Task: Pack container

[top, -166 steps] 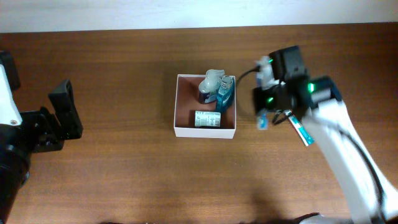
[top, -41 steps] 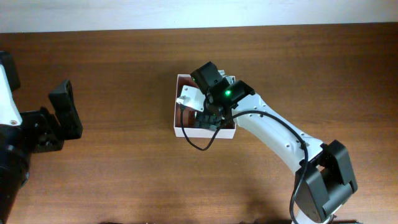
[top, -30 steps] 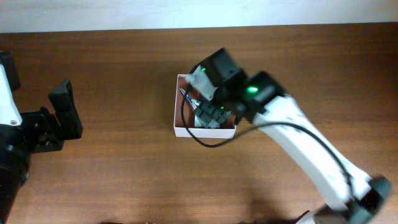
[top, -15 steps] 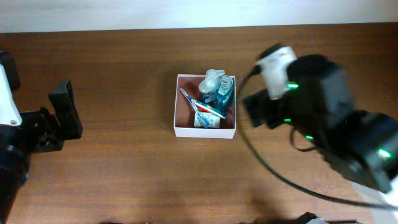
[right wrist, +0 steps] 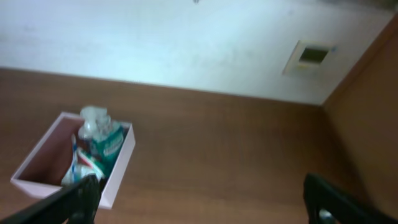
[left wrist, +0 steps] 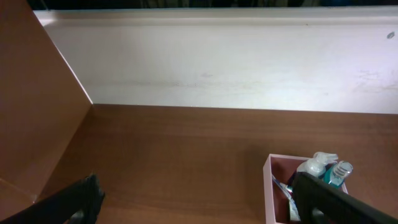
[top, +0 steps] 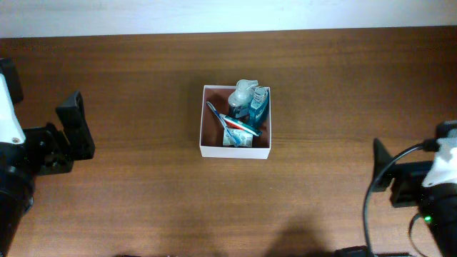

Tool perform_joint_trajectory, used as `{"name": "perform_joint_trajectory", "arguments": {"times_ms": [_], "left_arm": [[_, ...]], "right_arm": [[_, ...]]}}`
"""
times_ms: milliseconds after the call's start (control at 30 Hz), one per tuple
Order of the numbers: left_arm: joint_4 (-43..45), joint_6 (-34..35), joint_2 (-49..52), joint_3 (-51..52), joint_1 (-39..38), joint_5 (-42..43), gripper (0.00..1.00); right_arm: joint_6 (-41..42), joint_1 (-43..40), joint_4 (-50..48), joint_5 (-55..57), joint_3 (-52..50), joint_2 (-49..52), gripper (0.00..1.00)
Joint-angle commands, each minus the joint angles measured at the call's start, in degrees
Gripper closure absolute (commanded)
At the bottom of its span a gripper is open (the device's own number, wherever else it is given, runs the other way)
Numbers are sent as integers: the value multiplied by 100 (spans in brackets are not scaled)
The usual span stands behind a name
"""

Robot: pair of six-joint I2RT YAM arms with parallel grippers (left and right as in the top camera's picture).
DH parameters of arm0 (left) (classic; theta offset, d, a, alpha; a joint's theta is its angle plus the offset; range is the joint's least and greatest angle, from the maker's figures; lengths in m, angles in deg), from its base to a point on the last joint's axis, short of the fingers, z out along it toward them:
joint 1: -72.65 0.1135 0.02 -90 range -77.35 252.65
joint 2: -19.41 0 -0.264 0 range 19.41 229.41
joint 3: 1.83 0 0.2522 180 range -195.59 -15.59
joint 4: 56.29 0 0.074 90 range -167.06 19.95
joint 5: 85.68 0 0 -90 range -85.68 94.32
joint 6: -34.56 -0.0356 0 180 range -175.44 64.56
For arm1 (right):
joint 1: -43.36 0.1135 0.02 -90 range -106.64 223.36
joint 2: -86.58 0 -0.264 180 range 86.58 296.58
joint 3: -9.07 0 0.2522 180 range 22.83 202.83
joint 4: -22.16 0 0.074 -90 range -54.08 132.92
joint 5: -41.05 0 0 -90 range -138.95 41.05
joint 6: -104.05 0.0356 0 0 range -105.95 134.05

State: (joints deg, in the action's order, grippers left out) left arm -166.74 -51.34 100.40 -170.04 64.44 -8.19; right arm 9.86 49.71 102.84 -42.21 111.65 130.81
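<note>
The container [top: 235,151], a square shallow box with white walls and a reddish-brown inside, sits mid-table. In it are a toothbrush [top: 230,120], a teal bottle [top: 259,107], a clear bottle with a pale cap [top: 243,91] and a small green-and-white packet [top: 237,140]. My left gripper [top: 73,128] stands open at the far left, well away from the box. My right gripper [top: 389,182] is open and empty at the lower right. The left wrist view shows the container [left wrist: 268,186] beyond the open left gripper [left wrist: 199,205]. The right wrist view has the container [right wrist: 118,174] at lower left, past the open right gripper [right wrist: 205,202].
A pale wall [left wrist: 211,62] runs along the table's far edge. Bare brown tabletop [top: 143,193] surrounds the box on all sides.
My right arm has pulled back from over the container to the lower right corner. The toothbrush now lies in the box. The left arm has not moved.
</note>
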Motion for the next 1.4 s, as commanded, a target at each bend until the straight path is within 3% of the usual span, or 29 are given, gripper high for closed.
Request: {"name": "perform_joint_trajectory", "arguments": {"times_ms": [0, 267, 533, 800, 1367], "left_arm": [[0, -52, -9, -11, 24, -61, 1], [0, -52, -9, -11, 24, -61, 1], [0, -52, -9, -11, 24, -61, 1], [0, -52, -9, -11, 24, -61, 1], [0, -52, -9, -11, 24, -61, 1]], "right_arm": [[-42, -459, -557, -879, -1425, -588, 1], [101, -750, -2437, -1587, -5012, -2304, 1], [813, -750, -3106, -1655, -6935, -3510, 1], [811, -750, -3121, -2269, -7766, -4330, 1], [809, -750, -3134, -2243, -7954, -4339, 1]]}}
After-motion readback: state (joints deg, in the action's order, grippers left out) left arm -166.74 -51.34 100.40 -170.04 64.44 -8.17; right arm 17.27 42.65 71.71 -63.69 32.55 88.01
